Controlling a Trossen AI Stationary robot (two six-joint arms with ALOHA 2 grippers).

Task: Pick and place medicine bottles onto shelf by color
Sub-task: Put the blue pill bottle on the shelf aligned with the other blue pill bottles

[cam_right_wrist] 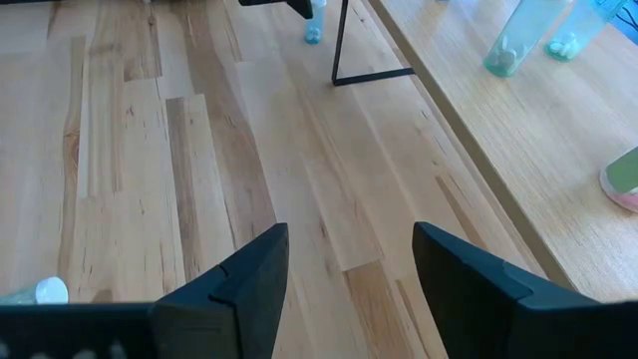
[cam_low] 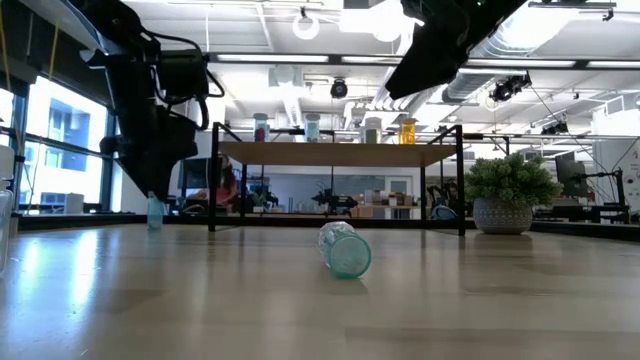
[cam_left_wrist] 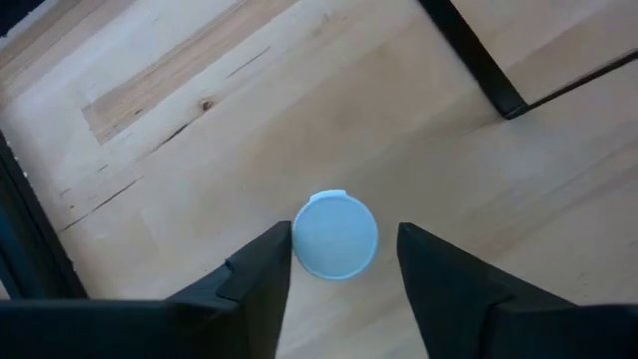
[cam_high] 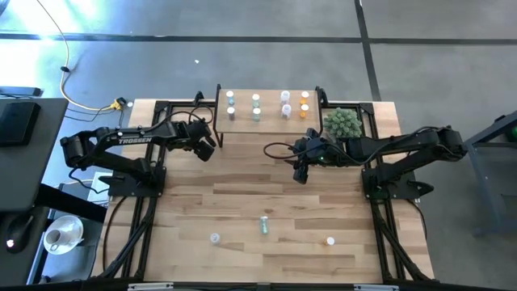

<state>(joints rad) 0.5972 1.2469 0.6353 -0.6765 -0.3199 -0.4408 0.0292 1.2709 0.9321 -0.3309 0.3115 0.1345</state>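
A small blue medicine bottle (cam_left_wrist: 336, 235) stands upright on the table by the shelf's left legs, its cap facing my left wrist camera. My left gripper (cam_left_wrist: 344, 239) hangs over it, open and pointing steeply down, one finger on each side of the cap. In the low view the bottle (cam_low: 155, 212) shows under the dark gripper. The shelf (cam_high: 266, 119) at the table's far edge carries several bottles in a row. My right gripper (cam_high: 300, 172) waits open above mid-table, holding nothing. My left gripper comes at the blue bottle from above, with its fingers beside the cap (cam_left_wrist: 304, 239). One finger (cam_left_wrist: 271, 261) lies right at the cap's edge, and I cannot tell whether it touches. The other finger stands a little clear. The bottle rests upright on the table.
A green bottle (cam_high: 263, 225) lies on its side near the front. A clear one (cam_high: 214, 238) and an orange one (cam_high: 329, 241) stand beside it. A spiky green plant in a pot (cam_high: 342, 123) sits right of the shelf, and black frame rails run along both table sides.
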